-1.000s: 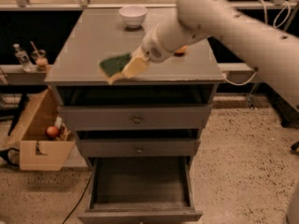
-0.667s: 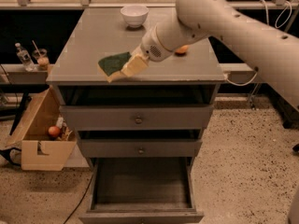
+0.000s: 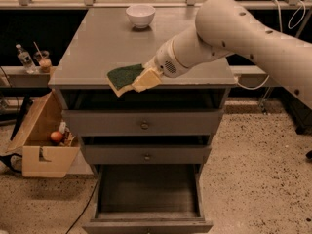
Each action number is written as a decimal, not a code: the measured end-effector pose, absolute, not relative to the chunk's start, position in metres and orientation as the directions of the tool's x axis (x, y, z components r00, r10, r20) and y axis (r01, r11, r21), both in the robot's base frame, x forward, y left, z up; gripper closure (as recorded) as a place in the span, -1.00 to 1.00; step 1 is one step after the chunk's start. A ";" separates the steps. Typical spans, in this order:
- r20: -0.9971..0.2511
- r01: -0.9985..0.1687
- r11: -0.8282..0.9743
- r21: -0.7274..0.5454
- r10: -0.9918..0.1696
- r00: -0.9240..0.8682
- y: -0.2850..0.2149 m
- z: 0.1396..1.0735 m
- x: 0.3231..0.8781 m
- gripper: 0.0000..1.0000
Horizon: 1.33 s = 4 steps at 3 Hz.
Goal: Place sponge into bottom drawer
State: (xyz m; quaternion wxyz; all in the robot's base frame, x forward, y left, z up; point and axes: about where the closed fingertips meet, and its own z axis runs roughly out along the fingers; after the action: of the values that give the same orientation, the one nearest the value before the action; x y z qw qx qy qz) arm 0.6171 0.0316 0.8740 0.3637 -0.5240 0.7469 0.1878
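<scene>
W/ sponge (image 3: 124, 76) clamped, end effector (image 3: 142, 81) sits at table (image 3: 97, 43) front edge. Below, bottom drawer (image 3: 148, 191) pulled out, open from above. Btwn them, top drawer (image 3: 145, 123) & middle drawer (image 3: 146, 155) jut slightly. Cardboard box (image 3: 43, 156) on floor, left.

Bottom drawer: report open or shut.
Open: the grey wooden bottom drawer is pulled out, its dark interior empty. The hand holds the yellow-and-green sponge over the cabinet top.
</scene>
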 end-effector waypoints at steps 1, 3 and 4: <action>-0.739 -0.912 0.401 -0.084 -0.639 -0.213 0.015 0.858 0.605 1.00; -0.731 -0.866 0.497 -0.056 -0.611 -0.304 -0.032 0.817 0.560 1.00; -0.711 -0.833 0.551 -0.047 -0.604 -0.360 -0.053 0.788 0.536 1.00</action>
State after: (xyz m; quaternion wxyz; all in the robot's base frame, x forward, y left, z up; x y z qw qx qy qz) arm 0.5364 -0.0531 0.7879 0.3501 -0.4446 0.8081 0.1636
